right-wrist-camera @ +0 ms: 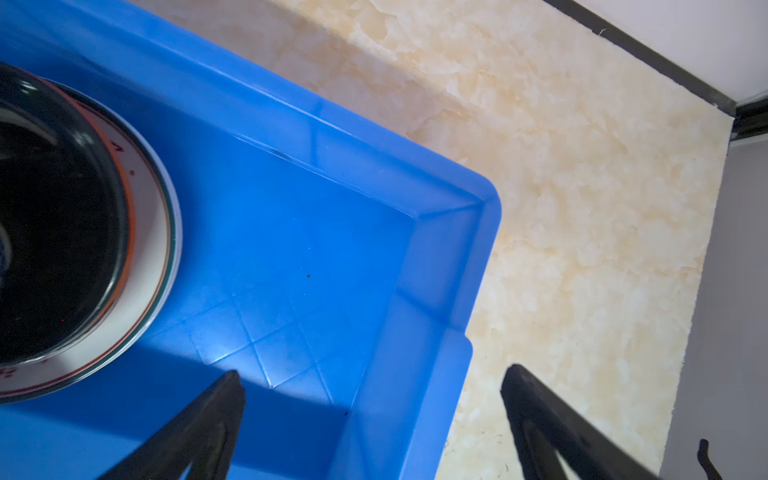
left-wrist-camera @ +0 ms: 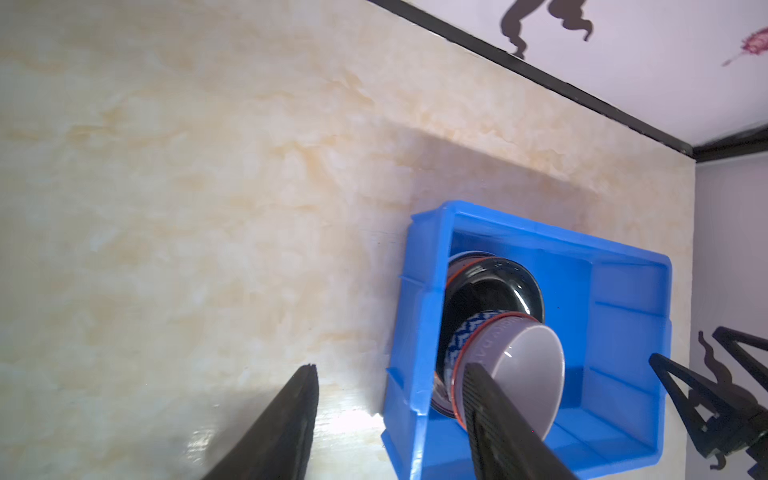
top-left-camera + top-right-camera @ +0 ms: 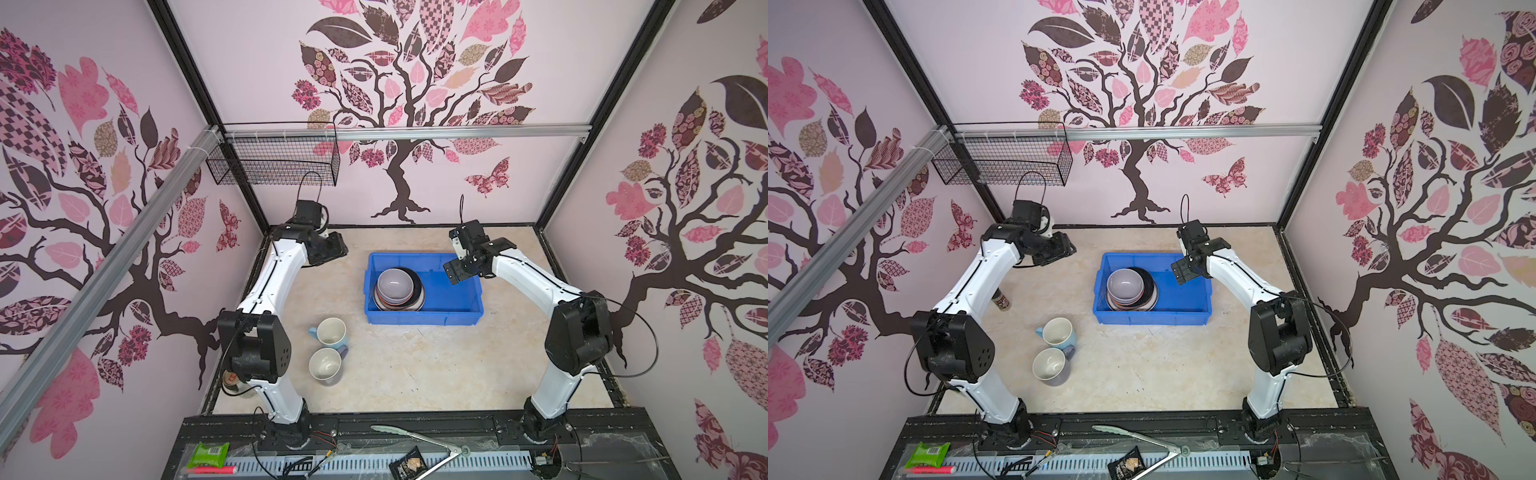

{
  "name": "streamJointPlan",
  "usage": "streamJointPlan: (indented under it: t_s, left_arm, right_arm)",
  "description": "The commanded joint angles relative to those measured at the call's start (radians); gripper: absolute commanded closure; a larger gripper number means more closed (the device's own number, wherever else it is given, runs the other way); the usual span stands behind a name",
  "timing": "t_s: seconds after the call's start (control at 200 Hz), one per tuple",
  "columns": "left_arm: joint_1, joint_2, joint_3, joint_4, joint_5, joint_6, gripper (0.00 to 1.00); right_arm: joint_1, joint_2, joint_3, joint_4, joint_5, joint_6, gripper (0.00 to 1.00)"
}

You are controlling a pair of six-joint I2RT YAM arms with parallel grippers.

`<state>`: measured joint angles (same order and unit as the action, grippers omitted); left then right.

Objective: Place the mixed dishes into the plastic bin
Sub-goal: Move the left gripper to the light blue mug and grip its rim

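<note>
Bowl [image 3: 395,284] in bin [image 3: 424,322], near spread left pincer [image 2: 390,370], right pincer [image 1: 374,372] spread over bin

Top views: bright, even, diffuse light. Shadows are faint and soft-edged under the mugs [image 3: 331,331] and bin [image 3: 424,318]. Wide-angle bend, with the frame posts bowing toward the picture edges. Slight softness overall.

Left wrist view: white glare on the table [image 2: 353,419] close to the lens. A broad soft shadow lies on the table beside the bin. Left fingers [image 2: 291,428] near and blurred.

Right wrist view: bin floor part shadowed, with a pale sheen patch. Black plate [image 1: 54,249] carries streaked reflections. Right fingers [image 1: 199,424] out of focus.
</note>
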<state>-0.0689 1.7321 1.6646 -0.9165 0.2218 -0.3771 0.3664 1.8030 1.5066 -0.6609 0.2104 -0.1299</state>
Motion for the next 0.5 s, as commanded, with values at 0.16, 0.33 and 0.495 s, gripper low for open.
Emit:
streamJointPlan:
  t_s: [0.16,0.33,0.495]
  left_arm:
    - [0.036,-0.027,-0.086,-0.046,0.017,0.03,0.41]
    - [0.036,-0.105,-0.158,-0.114,-0.021,0.014,0.42]
    - [0.035,-0.274,-0.286,-0.151,-0.086,-0.056,0.4]
  right_arm:
    - [-0.009,0.081,0.101,0.069,0.006,-0.05,0.01]
    - [-0.012,0.113,0.121,0.042,-0.056,-0.045,0.0]
    - [-0.015,0.123,0.142,0.041,-0.136,-0.041,0.0]
